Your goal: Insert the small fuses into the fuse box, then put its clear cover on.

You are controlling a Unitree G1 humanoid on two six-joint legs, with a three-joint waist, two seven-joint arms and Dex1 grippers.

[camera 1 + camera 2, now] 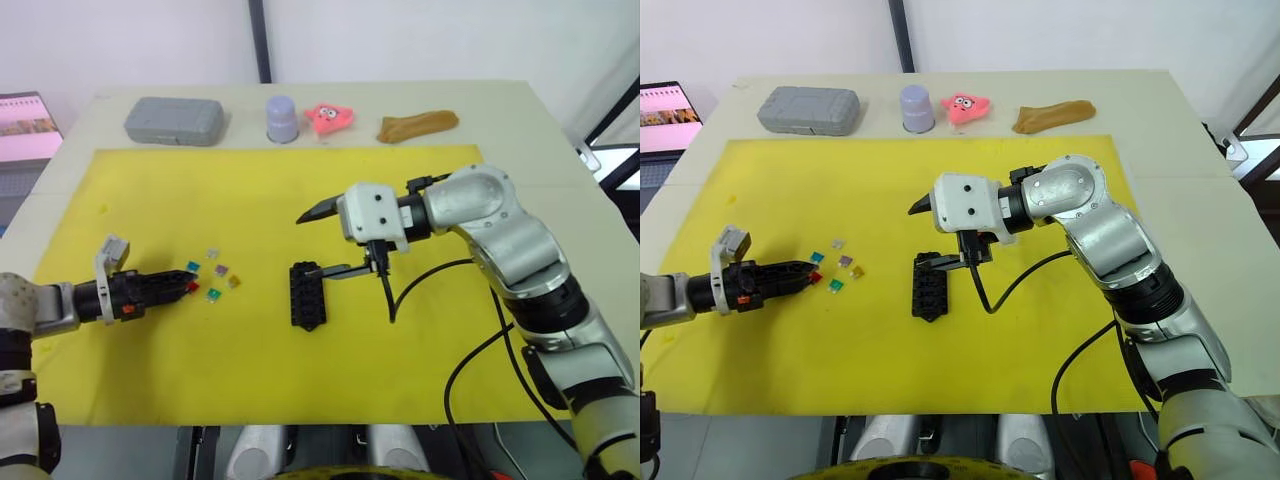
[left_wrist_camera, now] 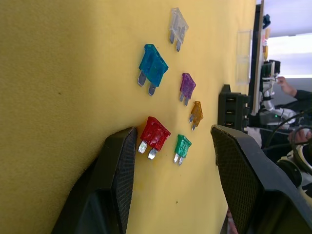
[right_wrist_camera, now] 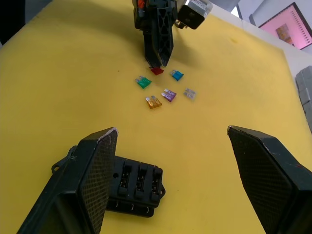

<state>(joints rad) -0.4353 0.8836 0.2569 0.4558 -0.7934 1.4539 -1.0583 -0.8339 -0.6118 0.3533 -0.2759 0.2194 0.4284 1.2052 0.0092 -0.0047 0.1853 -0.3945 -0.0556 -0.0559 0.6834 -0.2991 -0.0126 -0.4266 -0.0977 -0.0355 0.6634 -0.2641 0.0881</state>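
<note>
fuses: six tiny blade fuses [image 2: 175,83] loose on the yellow mat [image 1: 250,370], left of the black fuse box [image 1: 307,295]
left gripper [image 2: 170,161]: fingers spread around the red fuse [image 2: 155,134] — not pinching yet
right gripper [image 3: 170,161]: fingers wide apart above the box, holding nothing
handling: probably feather-light, stiff, slick plastic — I'd pinch the coloured body, not the metal blades
clear cover [image 2: 243,56]: looks like it's lying past the fuses

I stand in a lab or test room: a pale counter [image 1: 560,150] carries a yellow mat [image 1: 250,370], a monitor [image 1: 28,128] glows far left, white walls behind.
</note>
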